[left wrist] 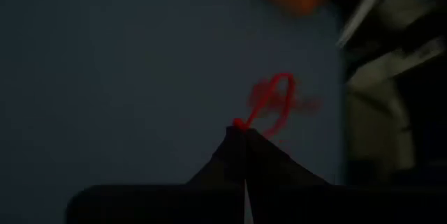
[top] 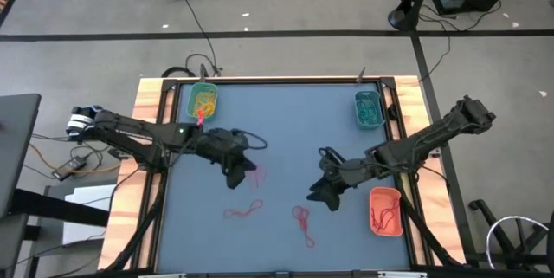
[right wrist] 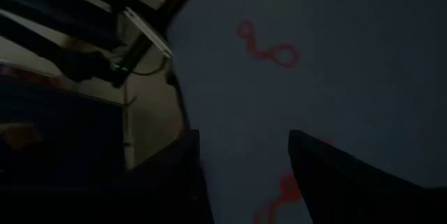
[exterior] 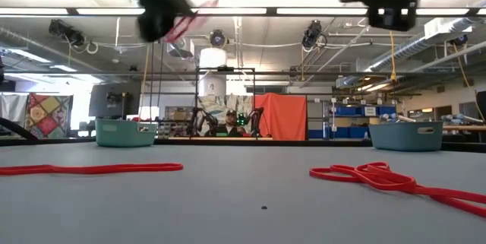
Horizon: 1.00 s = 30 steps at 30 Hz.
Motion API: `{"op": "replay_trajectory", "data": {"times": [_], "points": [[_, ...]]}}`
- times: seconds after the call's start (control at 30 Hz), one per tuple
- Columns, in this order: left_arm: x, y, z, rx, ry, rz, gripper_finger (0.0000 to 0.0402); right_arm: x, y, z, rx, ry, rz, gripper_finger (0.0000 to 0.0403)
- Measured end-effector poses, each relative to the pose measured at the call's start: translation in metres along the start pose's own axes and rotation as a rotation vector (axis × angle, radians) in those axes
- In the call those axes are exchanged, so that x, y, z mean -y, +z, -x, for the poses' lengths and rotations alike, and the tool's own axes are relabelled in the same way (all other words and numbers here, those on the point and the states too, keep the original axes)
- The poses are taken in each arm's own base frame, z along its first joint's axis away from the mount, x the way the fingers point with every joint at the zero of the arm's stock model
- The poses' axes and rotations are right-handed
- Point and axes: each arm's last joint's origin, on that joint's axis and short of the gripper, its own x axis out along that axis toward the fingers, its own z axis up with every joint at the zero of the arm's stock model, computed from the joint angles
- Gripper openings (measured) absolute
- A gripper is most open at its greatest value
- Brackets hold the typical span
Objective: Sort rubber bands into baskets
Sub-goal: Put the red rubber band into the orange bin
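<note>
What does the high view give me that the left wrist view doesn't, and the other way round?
Only the high view shows all three baskets: green, teal and orange-red, plus two red rubber bands lying loose on the table and the right pincer hovering open near the orange-red basket.

Only the left wrist view shows the pinch itself: the fingertips shut on the end of a red rubber band, which dangles beyond them.

Both show the left pincer over the blue-grey table and that red band.
</note>
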Motion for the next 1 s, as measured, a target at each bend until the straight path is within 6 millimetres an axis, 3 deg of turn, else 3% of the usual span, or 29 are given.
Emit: {"op": "replay_trajectory", "data": {"times": [0.17,0.4,0.6,1.0], "points": [[0.017,0.025,0.011,0.135,-0.079,-0.035,0.0001,0.001,0.009,-0.011,0.037,0.040,0.010,0.0231],[0.025,0.038,0.014,0.254,-0.142,-0.035,0.0001,0.004,0.026,-0.015,0.111,0.072,0.019,0.0231],[0.029,0.046,0.002,0.347,-0.173,-0.023,0.0000,0.004,0.048,-0.012,0.210,0.166,0.028,0.0231],[0.033,0.058,-0.019,0.473,-0.259,0.013,0.0000,-0.002,0.059,-0.008,0.242,0.288,0.087,0.0231]]}}
